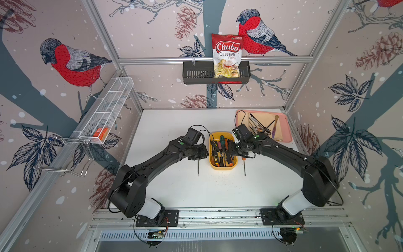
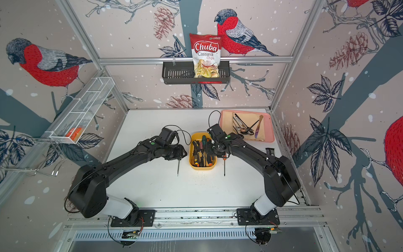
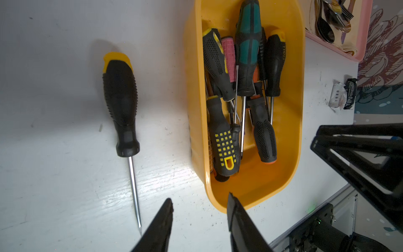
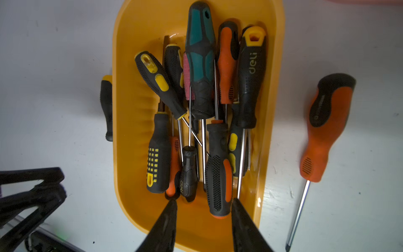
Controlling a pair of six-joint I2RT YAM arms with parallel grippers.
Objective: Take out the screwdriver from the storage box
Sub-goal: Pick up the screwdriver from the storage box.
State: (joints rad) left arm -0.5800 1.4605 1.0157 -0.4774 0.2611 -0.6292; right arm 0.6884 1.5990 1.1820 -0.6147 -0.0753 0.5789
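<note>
Aluminium rail (image 1: 218,212), scuffed white table (image 1: 174,189) bearing storage box (image 1: 222,168), bird-print walls (image 1: 152,87).

The storage box (image 3: 292,109) is yellow, the tray (image 1: 288,128) pink, the basket (image 1: 196,74) black, the wallpaper (image 1: 72,63) bird-patterned.

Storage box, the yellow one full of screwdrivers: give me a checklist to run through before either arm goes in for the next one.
1. Right gripper open and empty: ok, jaws apart above the storage box.
2. Left gripper open and empty: ok, jaws apart by the box's corner.
3. Screwdrivers to pick from: ok, a pile of screwdrivers lies in the box.
4. One handle free to pinch alone: cannot tell, handles and shafts cross.
5. Removed ones clear of the box: ok, the black-and-yellow screwdriver and the orange-and-black screwdriver lie on the table, one on each side.
</note>
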